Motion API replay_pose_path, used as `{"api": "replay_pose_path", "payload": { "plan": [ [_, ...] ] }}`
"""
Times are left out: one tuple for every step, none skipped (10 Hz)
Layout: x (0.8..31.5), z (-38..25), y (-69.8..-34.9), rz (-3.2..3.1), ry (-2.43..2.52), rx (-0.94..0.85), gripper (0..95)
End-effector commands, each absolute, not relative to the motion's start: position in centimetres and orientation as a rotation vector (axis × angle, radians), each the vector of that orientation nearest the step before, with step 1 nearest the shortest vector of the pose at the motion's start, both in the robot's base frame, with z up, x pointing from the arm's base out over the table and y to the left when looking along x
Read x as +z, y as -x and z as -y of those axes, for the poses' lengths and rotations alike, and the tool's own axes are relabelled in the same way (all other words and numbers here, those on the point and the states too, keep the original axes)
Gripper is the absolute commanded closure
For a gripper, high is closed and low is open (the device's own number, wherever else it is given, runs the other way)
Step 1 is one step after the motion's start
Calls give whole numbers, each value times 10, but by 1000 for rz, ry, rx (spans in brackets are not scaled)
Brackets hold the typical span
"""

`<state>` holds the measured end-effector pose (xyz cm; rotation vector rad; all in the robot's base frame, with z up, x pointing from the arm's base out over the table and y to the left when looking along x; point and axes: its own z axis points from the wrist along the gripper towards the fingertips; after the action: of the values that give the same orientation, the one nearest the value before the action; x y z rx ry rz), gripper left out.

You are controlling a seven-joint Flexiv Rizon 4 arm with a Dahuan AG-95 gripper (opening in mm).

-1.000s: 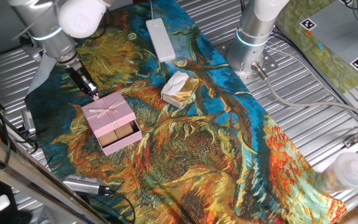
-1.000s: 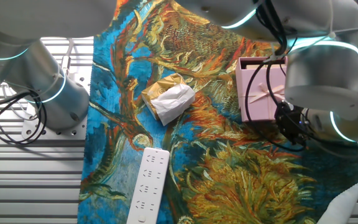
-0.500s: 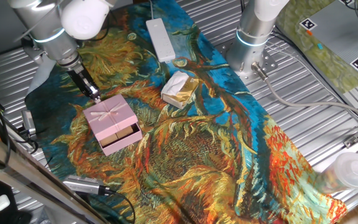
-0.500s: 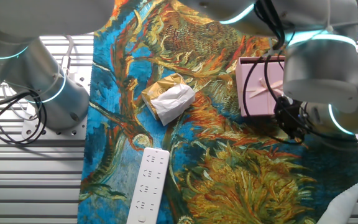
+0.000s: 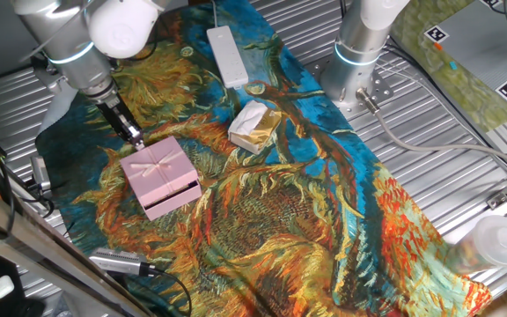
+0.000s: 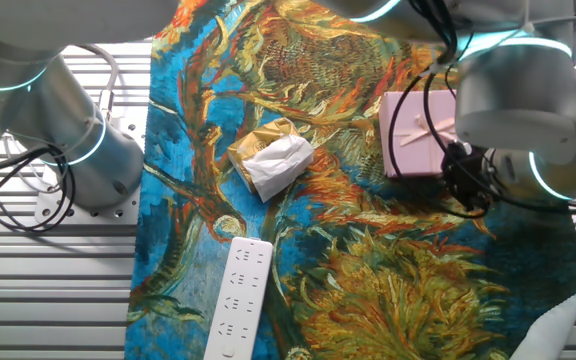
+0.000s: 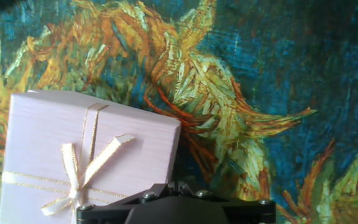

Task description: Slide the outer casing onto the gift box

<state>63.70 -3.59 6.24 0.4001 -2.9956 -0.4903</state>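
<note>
End effector [image 5: 135, 135] sits at the back edge of the casing [image 5: 155, 165], touching it from what I can see; fingertips too small here, can't tell if it's clenched or released. Compared with a second ago the tan insides of the box [image 5: 172, 197] are gone from sight, only a thin pink lip shows in front, so I judge the casing is pushed nearly home.

Other fixed view: casing [image 6: 413, 135] lies on the cloth [image 6: 298, 270] at its right side, end effector [image 6: 465, 180] just beside its near corner, half hidden by the arm. Casing has shifted slightly away from the arm since before.

Hand view: casing [image 7: 73, 155] with bow [image 7: 79, 174] fills lower left, fingers visible at bottom centre. I'd guess one short push left, if any.
</note>
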Motion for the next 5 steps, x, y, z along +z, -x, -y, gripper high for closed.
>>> {"api": "replay_pose_path", "payload": {
  "plan": [
    [63, 31, -637, 2997, -384, -494, 950],
    [64, 28, -637, 2997, -378, -495, 950],
    [65, 26, -637, 2998, -370, -500, 950],
    [67, 20, -636, 2999, -358, -499, 950],
    [68, 17, -636, 2999, -349, -500, 950]
  ]
}}
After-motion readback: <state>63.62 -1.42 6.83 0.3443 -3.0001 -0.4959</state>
